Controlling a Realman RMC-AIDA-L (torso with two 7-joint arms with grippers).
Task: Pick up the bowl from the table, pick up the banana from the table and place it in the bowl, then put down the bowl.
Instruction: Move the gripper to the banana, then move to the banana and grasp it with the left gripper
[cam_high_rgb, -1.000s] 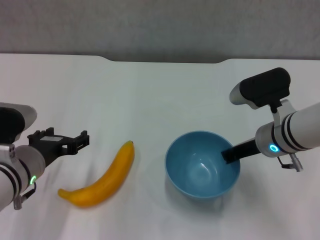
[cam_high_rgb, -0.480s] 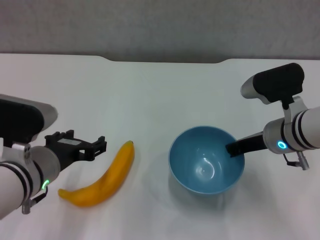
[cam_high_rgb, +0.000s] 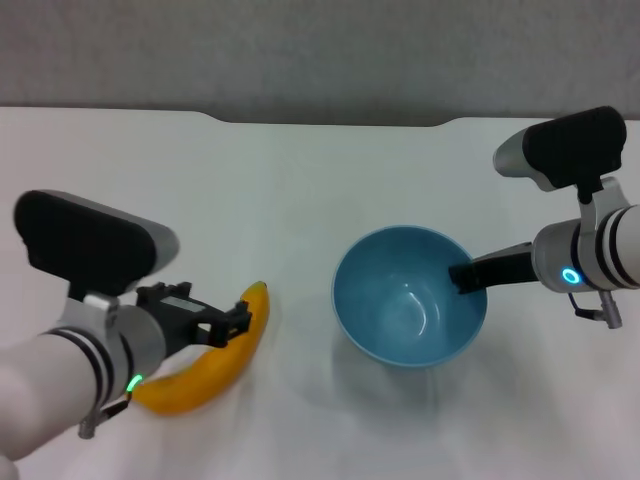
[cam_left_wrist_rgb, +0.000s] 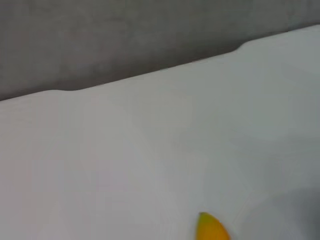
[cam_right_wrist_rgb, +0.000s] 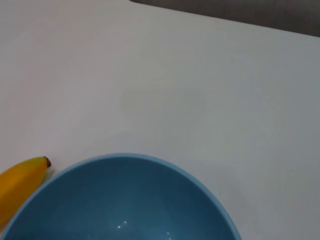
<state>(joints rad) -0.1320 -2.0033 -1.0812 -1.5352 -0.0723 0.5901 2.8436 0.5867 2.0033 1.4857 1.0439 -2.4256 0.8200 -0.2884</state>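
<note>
- We have the bowl (cam_high_rgb: 409, 297) in our right gripper (cam_high_rgb: 466, 277): one dark finger lies inside the right-hand rim, and we judge the jaws closed on that rim, though the outer finger is hidden behind the bowl wall.
- The soft shadow spreading under and to the near left of the bowl suggests it is lifted off the table (cam_high_rgb: 300, 180); we read the first step, picking up the bowl, as done or all but done.
- The step in hand is the banana (cam_high_rgb: 205, 360). It lies flat on the table at the near left, well apart from the bowl, its far tip pointing toward the table's back edge and its near end curving left under our left arm.
- Our left gripper (cam_high_rgb: 232, 322) hangs over the banana's far half, its black fingers parted with a gap between them and nothing held.
- In the left wrist view only the banana's tip (cam_left_wrist_rgb: 211, 229) shows, at the edge of the picture.
- Next we would lower the left gripper so the fingers straddle the banana across its width, nearer its middle than its tip so it hangs balanced, then close and lift.
- The banana is longer than the bowl is wide, so we expect it to rest slanted across the rim and not lie flat inside.
</note>
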